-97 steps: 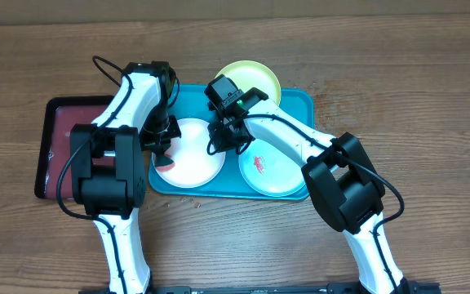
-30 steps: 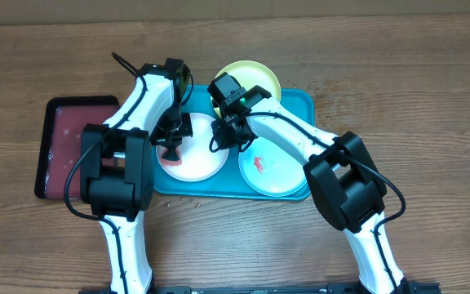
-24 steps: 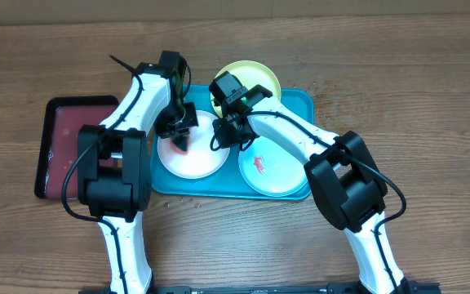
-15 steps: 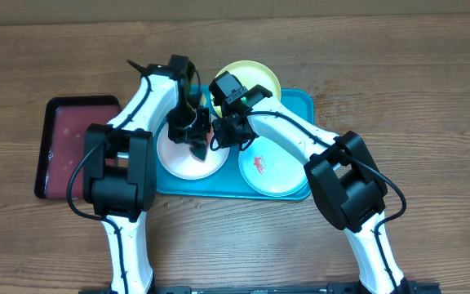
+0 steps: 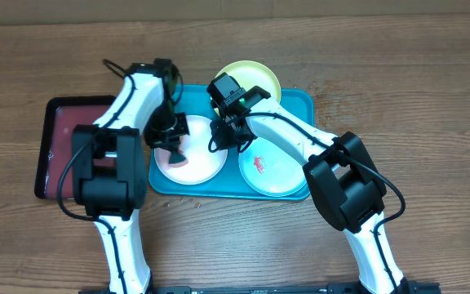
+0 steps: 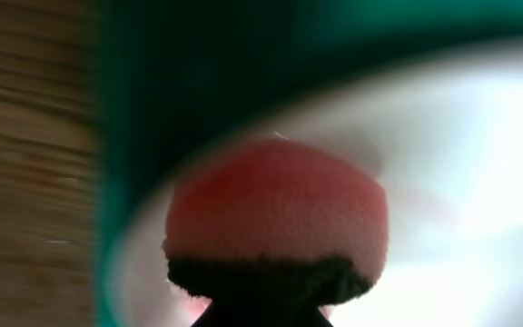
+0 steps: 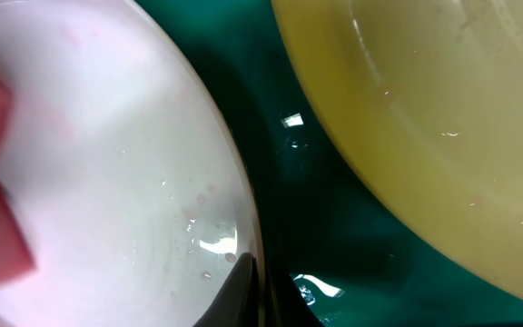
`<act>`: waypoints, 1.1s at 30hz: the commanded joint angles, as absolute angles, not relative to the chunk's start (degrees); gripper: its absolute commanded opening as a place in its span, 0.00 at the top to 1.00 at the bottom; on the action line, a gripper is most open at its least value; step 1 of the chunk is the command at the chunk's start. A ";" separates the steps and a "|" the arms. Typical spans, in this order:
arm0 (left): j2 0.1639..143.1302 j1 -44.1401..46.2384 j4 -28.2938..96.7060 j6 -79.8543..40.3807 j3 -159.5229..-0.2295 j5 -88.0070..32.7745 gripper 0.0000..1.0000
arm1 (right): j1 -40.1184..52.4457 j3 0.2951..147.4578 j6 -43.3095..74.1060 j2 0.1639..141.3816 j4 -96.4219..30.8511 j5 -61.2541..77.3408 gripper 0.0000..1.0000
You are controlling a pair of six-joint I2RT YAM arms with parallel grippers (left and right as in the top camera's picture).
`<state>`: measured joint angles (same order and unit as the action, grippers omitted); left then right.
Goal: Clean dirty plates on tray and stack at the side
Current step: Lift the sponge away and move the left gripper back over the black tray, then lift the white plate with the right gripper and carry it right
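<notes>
Left gripper [image 5: 172, 140] clenched on a red foam sponge with dark backing [image 6: 275, 209], pressed on the white round plastic plate [image 5: 198, 163]. That plate sits at the left end of the large turquoise-blue rectangular plastic tray [image 5: 300, 106]. Right gripper [image 5: 223, 135] pinched on its right rim; both arms cover part of it from overhead. Pale mint green round plate [image 5: 282, 175] right of it on the tray, red smear showing. Yellow-green round plate [image 5: 255, 77] at the tray's far edge, overhanging the rim. Smaller dark red rectangular tray [image 5: 59, 131] just left, on the wooden table [image 5: 431, 98].
</notes>
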<state>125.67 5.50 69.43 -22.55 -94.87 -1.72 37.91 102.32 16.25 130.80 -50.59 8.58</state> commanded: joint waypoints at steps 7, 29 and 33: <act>105.23 -2.15 65.08 -30.92 -95.77 4.03 0.96 | 38.52 106.00 14.96 129.16 -52.12 5.72 0.96; 100.25 -18.00 67.68 -30.24 -95.72 2.31 0.96 | 55.24 118.63 0.64 123.17 -58.46 -57.74 0.96; 100.25 -18.46 67.70 -30.22 -95.72 2.33 0.96 | 57.84 118.63 -8.27 123.17 -56.84 -63.46 0.96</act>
<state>100.25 -17.67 67.72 -29.93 -95.50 2.50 56.53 116.95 0.51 125.78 -57.58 -53.80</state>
